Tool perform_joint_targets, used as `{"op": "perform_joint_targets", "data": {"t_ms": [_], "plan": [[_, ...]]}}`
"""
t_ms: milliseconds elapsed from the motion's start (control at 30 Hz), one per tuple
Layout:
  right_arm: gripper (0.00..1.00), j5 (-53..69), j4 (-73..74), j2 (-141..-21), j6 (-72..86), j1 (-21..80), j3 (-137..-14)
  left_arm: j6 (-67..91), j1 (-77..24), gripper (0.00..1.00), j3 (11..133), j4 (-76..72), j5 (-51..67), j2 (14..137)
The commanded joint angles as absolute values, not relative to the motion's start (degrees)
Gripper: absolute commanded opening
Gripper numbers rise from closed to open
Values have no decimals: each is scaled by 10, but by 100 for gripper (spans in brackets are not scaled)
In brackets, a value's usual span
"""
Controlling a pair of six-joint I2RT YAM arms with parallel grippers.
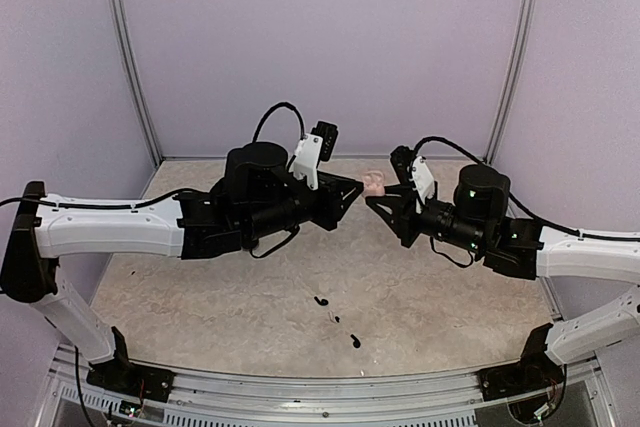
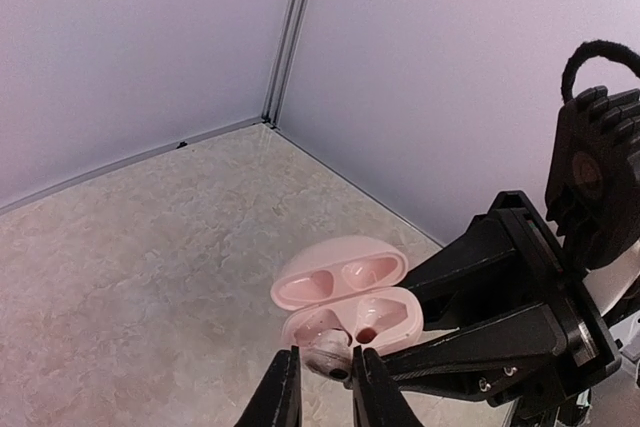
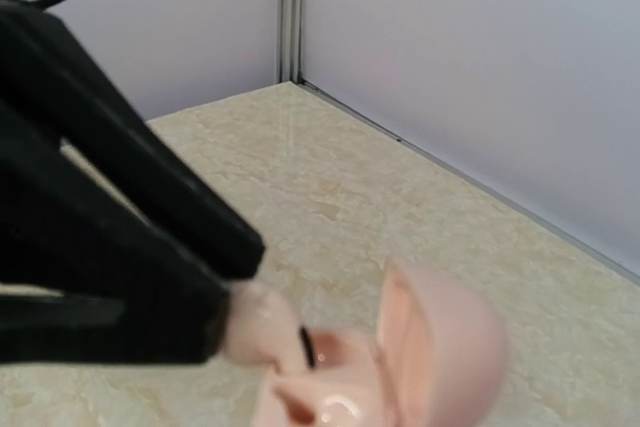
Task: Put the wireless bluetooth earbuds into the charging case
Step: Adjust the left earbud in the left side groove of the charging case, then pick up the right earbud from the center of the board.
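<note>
**Ann:** Two pincers meet over the back of the counter point(image 1: 200, 297). The right pincer point(image 2: 400, 322) is clamped hard on the base of the pink charging case point(image 2: 300, 292). The lid point(image 2: 340, 272) is swung open and the hollows face the left arm.

**Raj:** The left pincer point(image 2: 325, 355) is almost closed, nipping one pale earbud point(image 2: 330, 362) at its very tips. The bud sits right at the case's near rim, touching it or just short of it. The wrist views don't settle which.

**Ann:** So this looks like the seating step, with the bud not yet in a well.

**Raj:** Agreed. The left arm needs to bring the bud over one of the two wells point(image 2: 375, 315) and match its angle to that hollow. The stem should go in first, and the fingers should part only once the bud is down in the well. Letting go early risks the bud rolling off the rim.

**Ann:** What about the right arm?

**Raj:** Its best move is probably no move at all. It should hold the case steady and tilted toward its partner, so the target doesn't drift.

**Ann:** Is there a second bud anywhere?

**Raj:** Neither wrist view shows one clearly, and both wells look empty, though the glare makes that uncertain. A few dark specks point(image 1: 320, 300) lie on the counter nearer the arm bases, too small to identify.

**Ann:** The approach itself carries a risk too.

**Raj:** Yes. The open lid stands just behind the wells, so a push that runs long could knock it or twist the case in the right arm's grip.
</note>
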State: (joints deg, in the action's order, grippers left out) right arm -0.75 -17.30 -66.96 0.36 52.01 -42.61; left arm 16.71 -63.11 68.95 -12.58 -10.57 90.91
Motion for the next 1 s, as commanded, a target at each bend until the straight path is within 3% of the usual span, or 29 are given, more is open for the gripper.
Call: {"op": "perform_joint_targets", "data": {"t_ms": [0, 333, 667, 833, 967], "plan": [[0, 22, -191, -651, -18, 526, -435, 170, -627, 18, 708, -120, -100, 914], [0, 77, -221, -628, -25, 526, -416, 150, -625, 11, 696, -129, -87, 904], [0, 110, -234, -609, -23, 526, -401, 123, -625, 11, 676, -132, -68, 884], [0, 105, -237, -601, -20, 525, -395, 119, -625, 13, 648, -146, -64, 862], [0, 130, -241, -583, -31, 521, -381, 117, -619, 23, 601, -176, -71, 820]]}}
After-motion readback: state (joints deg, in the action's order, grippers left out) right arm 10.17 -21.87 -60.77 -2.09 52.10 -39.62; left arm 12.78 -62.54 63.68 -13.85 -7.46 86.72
